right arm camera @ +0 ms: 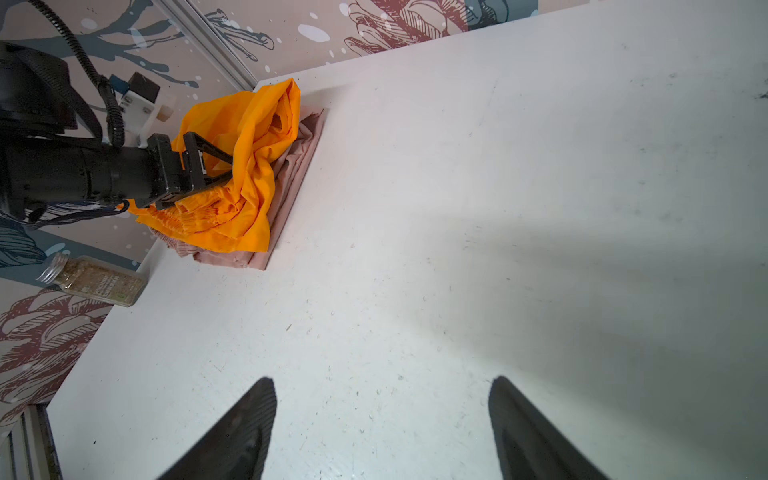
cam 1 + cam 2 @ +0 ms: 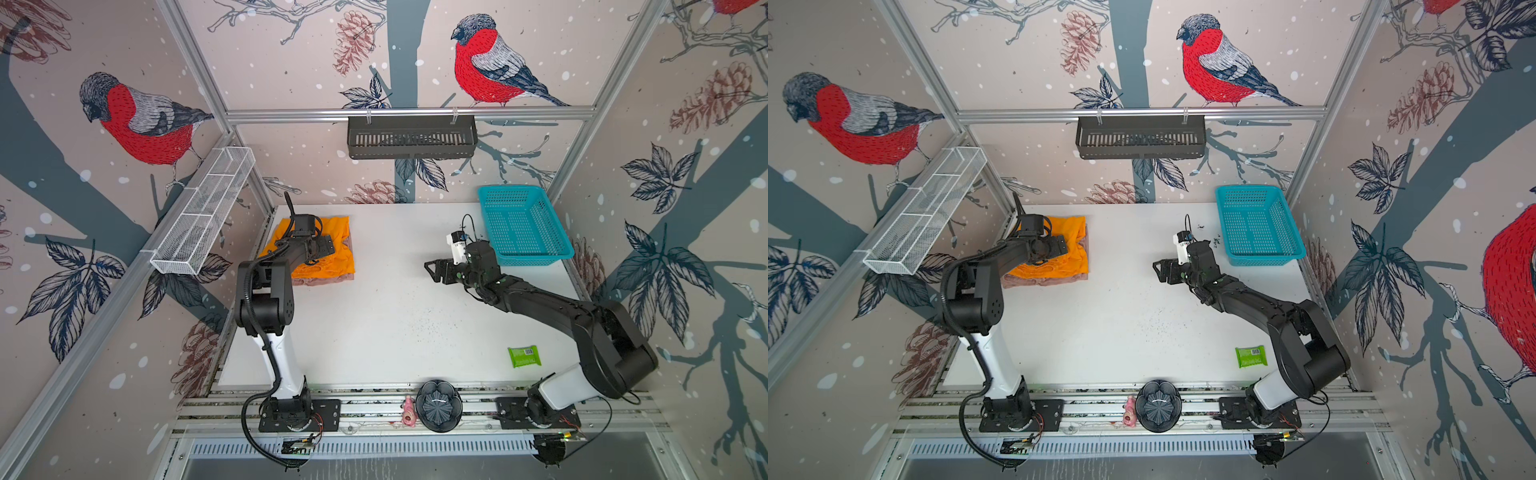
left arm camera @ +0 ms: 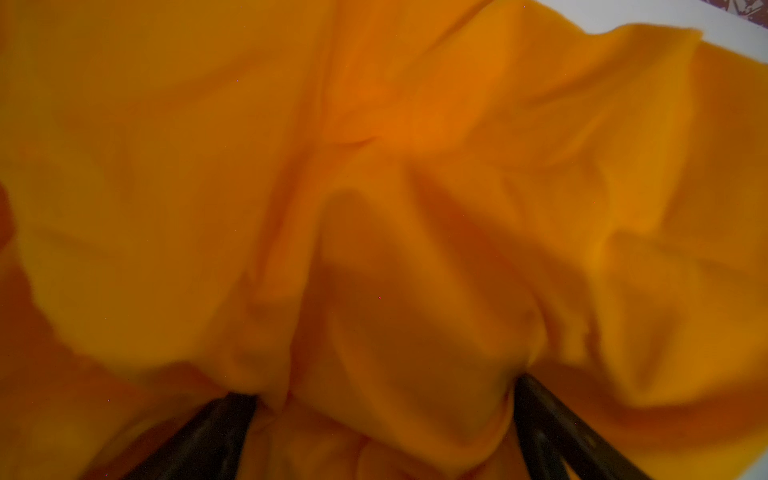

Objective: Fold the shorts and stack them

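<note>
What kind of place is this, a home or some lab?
Probably a robot test cell: left arm and right arm bolted to a metal rail beside a white table, wallpapered panels on an aluminium frame, orange shorts stacked on pink shorts.

White table (image 2: 395, 316): pink shorts (image 1: 293, 187), basket (image 2: 524, 232), packet (image 2: 524, 357)

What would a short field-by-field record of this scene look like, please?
stack: orange shorts lie rumpled on top of the folded pink shorts, far left of the table
left gripper: open, fingers spread in the orange fabric
right gripper: open, empty, above bare table
teal basket: far right corner, nothing visible inside
green packet: near right, on the table
spice jar: standing upright at the table's left edge
</note>
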`<state>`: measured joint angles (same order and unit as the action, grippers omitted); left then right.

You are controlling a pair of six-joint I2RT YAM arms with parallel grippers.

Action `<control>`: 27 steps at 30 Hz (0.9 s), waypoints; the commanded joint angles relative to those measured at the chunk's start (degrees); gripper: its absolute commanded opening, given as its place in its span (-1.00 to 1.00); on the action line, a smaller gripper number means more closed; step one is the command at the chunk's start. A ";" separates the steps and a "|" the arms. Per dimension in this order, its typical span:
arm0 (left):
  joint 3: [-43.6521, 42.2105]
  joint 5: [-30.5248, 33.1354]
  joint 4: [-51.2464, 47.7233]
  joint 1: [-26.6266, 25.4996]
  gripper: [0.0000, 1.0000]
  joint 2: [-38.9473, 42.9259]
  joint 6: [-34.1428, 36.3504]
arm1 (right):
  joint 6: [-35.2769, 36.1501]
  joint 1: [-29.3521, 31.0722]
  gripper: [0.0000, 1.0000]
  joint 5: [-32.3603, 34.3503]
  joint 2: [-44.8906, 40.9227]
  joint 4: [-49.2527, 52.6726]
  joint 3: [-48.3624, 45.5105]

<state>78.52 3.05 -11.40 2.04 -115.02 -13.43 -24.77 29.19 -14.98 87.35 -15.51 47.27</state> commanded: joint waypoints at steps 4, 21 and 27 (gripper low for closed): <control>5.51 4.92 0.50 0.51 0.94 -5.98 9.24 | 2.15 -2.41 0.63 0.14 -0.23 -2.79 0.44; -26.94 0.49 22.74 -0.23 0.94 34.46 -0.23 | 16.90 -8.96 0.96 19.17 -14.42 -0.05 -4.05; -57.04 13.13 46.65 -4.77 0.96 54.54 -5.54 | 15.56 -13.26 0.99 40.30 -23.25 -8.62 -17.76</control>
<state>28.60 8.47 19.59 -0.97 -64.64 -16.49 -9.08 17.74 12.14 65.54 -18.63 32.80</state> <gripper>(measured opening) 0.973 0.998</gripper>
